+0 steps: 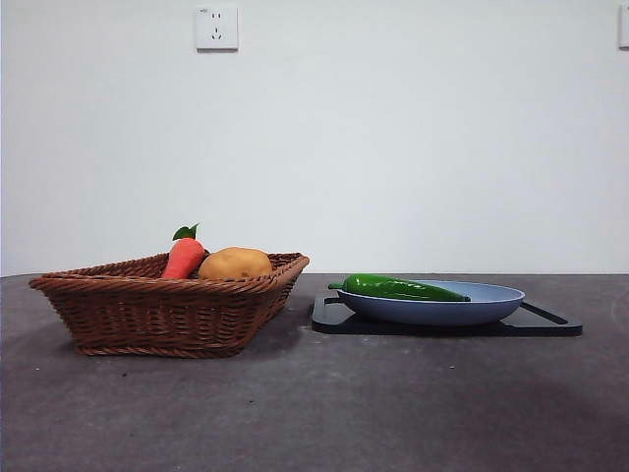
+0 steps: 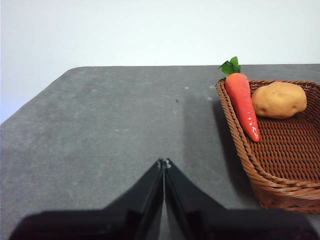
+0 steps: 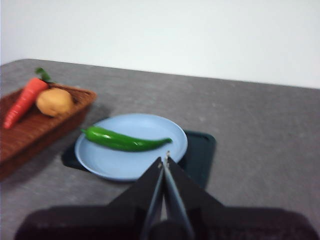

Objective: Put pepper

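The long glossy dark green pepper (image 1: 401, 288) lies across a pale blue plate (image 1: 491, 305) that sits on a black tray (image 1: 550, 324). It also shows in the right wrist view (image 3: 125, 141) on the plate (image 3: 115, 165). My right gripper (image 3: 164, 161) is shut and empty, raised above the table on the near side of the plate. My left gripper (image 2: 163, 163) is shut and empty over bare table beside the wicker basket (image 2: 240, 150). Neither gripper shows in the front view.
The brown wicker basket (image 1: 147, 310) stands left of the tray and holds an orange-red carrot (image 1: 183, 256) with green leaves and a tan potato (image 1: 235, 264). A white wall with a socket (image 1: 216, 28) is behind the dark grey table.
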Controlling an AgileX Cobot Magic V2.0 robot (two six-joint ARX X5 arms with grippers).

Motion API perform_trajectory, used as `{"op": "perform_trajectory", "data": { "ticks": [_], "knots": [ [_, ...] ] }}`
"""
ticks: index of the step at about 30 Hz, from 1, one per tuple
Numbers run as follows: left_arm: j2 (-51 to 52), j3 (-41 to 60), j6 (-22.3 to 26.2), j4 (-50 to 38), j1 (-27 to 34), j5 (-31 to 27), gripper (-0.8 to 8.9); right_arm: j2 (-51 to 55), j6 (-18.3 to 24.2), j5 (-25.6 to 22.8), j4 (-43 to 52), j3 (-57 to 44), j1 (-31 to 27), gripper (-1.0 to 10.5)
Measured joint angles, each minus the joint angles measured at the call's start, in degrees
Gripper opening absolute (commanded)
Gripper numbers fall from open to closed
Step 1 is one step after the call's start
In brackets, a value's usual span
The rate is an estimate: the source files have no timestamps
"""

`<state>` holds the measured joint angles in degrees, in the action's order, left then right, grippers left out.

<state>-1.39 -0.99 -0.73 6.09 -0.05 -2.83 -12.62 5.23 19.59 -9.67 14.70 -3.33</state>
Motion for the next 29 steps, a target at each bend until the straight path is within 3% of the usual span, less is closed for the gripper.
{"op": "perform_trajectory", "data": {
  "ticks": [14,29],
  "knots": [
    [0.00,0.00,0.00,0.00,0.00,0.00,0.08,8.92,-1.62,-2.05,1.14,-12.20,0.00,0.1],
    [0.00,0.00,0.00,0.00,0.00,0.00,0.08,12.41,-2.95,-2.01,0.39,-13.53,0.00,0.1]
  ]
}}
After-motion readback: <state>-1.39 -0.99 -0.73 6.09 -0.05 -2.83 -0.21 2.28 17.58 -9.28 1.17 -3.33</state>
